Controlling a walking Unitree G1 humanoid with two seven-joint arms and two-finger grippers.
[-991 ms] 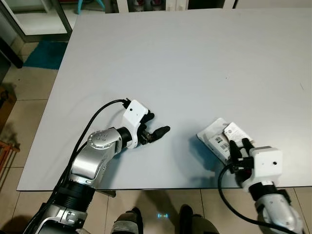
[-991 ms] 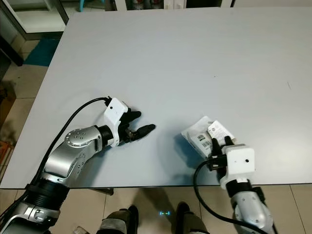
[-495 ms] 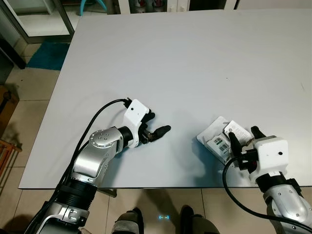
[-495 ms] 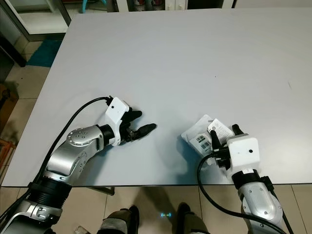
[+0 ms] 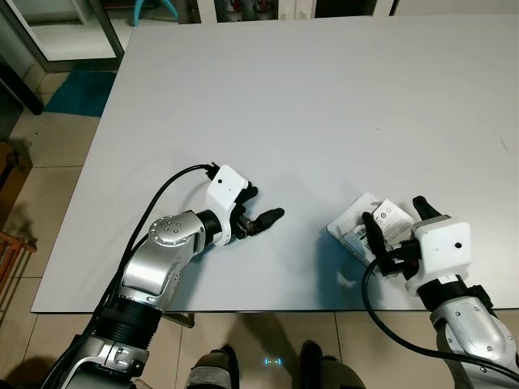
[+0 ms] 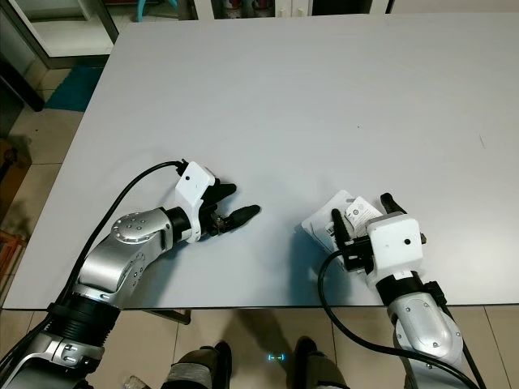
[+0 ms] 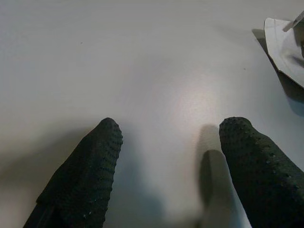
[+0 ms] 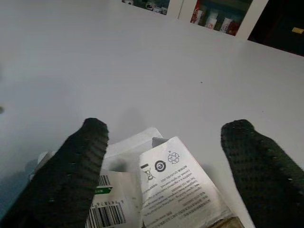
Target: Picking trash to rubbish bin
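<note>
The trash is a white crumpled package [image 5: 358,229] with a barcode and printed labels, lying on the grey table [image 5: 324,97] near its front right edge. My right gripper [image 5: 395,219] is open and straddles the package, one black finger on each side of it. The right wrist view shows the package [image 8: 161,190] low between the two spread fingers [image 8: 80,161]. My left gripper [image 5: 261,204] rests open on the table at the front left, well apart from the package, with nothing between its fingers [image 7: 85,171]. A corner of the package [image 7: 285,47] shows far ahead of it.
The table's front edge [image 5: 243,312] runs just below both arms. Tiled floor, a blue mat [image 5: 77,89] and a metal-framed unit [image 5: 49,49] lie off the table's left side. The far part of the table is bare.
My right gripper has opened wider and moved forward, so its fingers now stand on either side of the package. The left arm has stayed put.
</note>
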